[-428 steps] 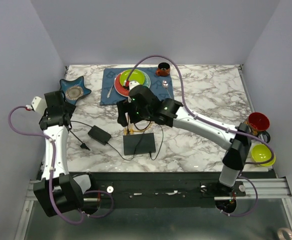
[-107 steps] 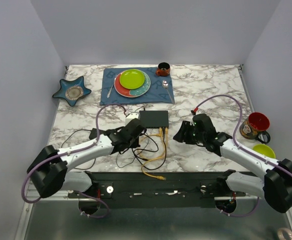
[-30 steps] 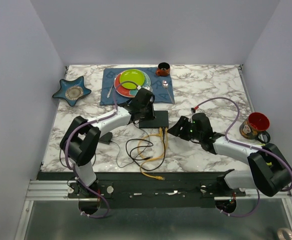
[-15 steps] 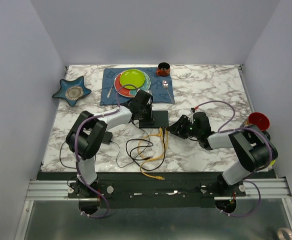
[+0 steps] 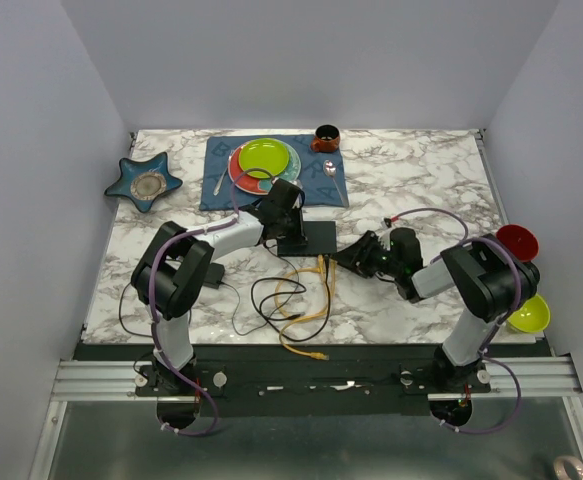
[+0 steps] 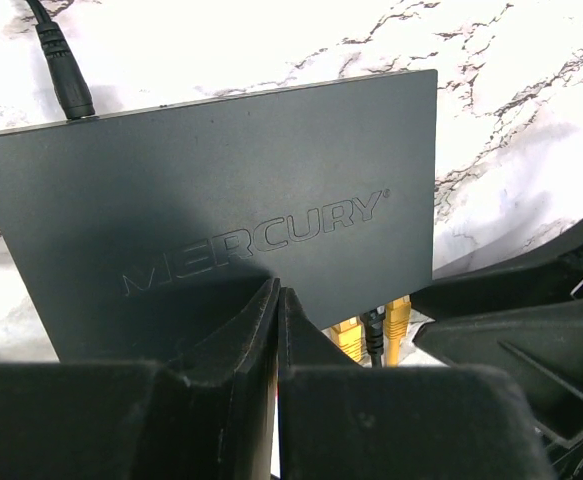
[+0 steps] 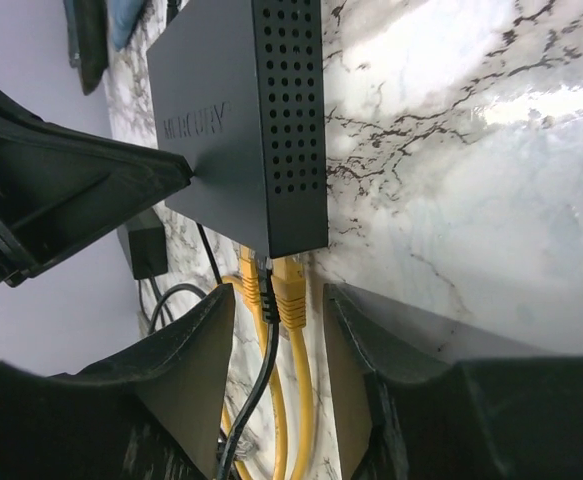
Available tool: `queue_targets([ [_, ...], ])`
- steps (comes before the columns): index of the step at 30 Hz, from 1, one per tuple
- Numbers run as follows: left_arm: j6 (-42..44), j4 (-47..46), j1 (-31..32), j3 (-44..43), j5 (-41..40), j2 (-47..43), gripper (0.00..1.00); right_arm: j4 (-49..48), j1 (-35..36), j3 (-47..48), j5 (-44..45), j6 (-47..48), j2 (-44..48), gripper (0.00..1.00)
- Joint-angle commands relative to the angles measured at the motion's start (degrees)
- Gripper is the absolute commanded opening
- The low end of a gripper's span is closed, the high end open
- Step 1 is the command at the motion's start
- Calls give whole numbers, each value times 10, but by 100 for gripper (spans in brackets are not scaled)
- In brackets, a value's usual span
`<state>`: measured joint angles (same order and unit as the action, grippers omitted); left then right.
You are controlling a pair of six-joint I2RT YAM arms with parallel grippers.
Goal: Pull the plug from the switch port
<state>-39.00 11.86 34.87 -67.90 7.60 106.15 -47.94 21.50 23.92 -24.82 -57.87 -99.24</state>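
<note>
Close view along a marble table (image 7: 451, 150). A flat black switch (image 7: 236, 120) lies on it, with a perforated side wall facing the camera and "MERCURY" lettered on its top. Two yellow plugs (image 7: 291, 285), with a thin black cable (image 7: 264, 295) between them, enter its near edge. The right gripper (image 7: 276, 305) fills the foreground, its two dark fingers spread apart and flanking the plugs. From the left, the left gripper (image 7: 176, 172) rests its tip on the switch's top. A small black brick (image 7: 149, 255) lies further left.

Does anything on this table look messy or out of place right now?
Yes: yellow and black cables lie in a loose tangle in front of the switch, and one yellow plug lies loose, connected to nothing.
</note>
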Motion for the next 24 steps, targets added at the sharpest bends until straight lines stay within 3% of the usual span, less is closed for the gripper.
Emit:
queue_targets([
  [1,3,12,-3,12,5,15,13,-93,-17,-16,-24,-29,-40,49],
  [24,4,11,-4,16,3,16,11,-109,-22,24,-44,-54,-94,38],
])
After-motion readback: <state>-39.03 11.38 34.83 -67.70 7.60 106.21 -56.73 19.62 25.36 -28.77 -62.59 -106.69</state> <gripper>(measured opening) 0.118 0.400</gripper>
